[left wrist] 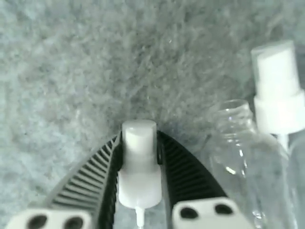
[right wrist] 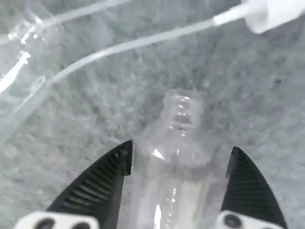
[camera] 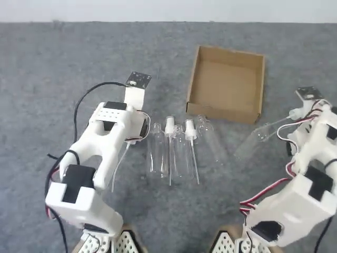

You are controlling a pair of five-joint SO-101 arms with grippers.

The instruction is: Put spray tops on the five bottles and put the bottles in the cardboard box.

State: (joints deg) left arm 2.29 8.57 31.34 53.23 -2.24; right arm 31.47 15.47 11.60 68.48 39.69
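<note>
Between the black ribbed fingers (left wrist: 183, 176) of my left gripper (left wrist: 138, 138) sits a white plastic spray top (left wrist: 139, 164), pinched from both sides around its collar; its round nozzle head pokes out just past my fingertips and its thin dip tube runs back toward my wrist. Just off the right side of that gripper lies a clear plastic bottle (left wrist: 233, 143) with a bare threaded neck, and close against the far side of it is a second white spray top (left wrist: 279, 93); I cannot tell whether those two touch. My right gripper (right wrist: 181, 148) is spread wide, one finger on each side of a second clear plastic bottle (right wrist: 178, 138) that lies lengthwise between them on the grey fuzzy table cover (right wrist: 267, 95), its open threaded neck reaching out past my fingertips, away from my wrist. One finger sits right at the bottle's shoulder and the other stands a little off it, so I am not squeezing it. Ahead of that neck a third white spray top (right wrist: 271, 12) lies crosswise to my reach, its long thin tube stretched across in front of my fingertips. Seen from above, my two grippers are well apart, with bottles and spray tops lying side by side between them, nearer the left one. An open-topped brown cardboard box (camera: 224, 112) stands beyond that row, ahead and to the right of my left gripper and to the left of my right one
</note>
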